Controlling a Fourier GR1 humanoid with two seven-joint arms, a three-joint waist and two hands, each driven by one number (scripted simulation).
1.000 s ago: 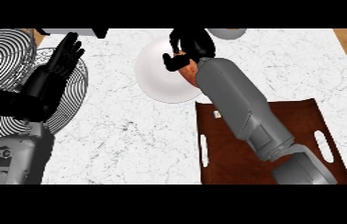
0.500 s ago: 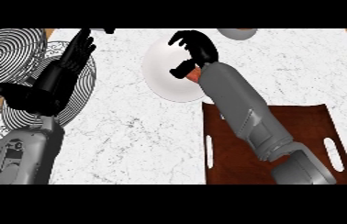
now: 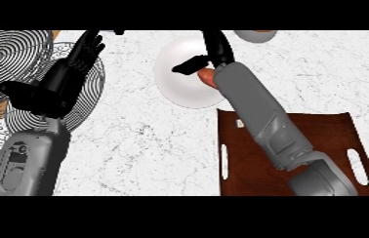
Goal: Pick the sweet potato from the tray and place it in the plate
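The right hand [image 3: 209, 56] has opened wide above the white plate [image 3: 176, 86] at upper centre, leaving the sweet potato [image 3: 207, 76] on it. The placement looks done. The left hand [image 3: 72, 69] rests open at upper left.

The right forearm [image 3: 263, 112] slanted up from the lower right, and its robot hand [image 3: 213, 54] hung over the plate [image 3: 176, 83] with fingers straight and thumb spread wide. The left robot hand [image 3: 69, 73] rested well left of the plate, fingers straight and pointing up.

Right hand [image 3: 213, 51] over white plate [image 3: 178, 88]; sweet potato [image 3: 206, 76] on it.
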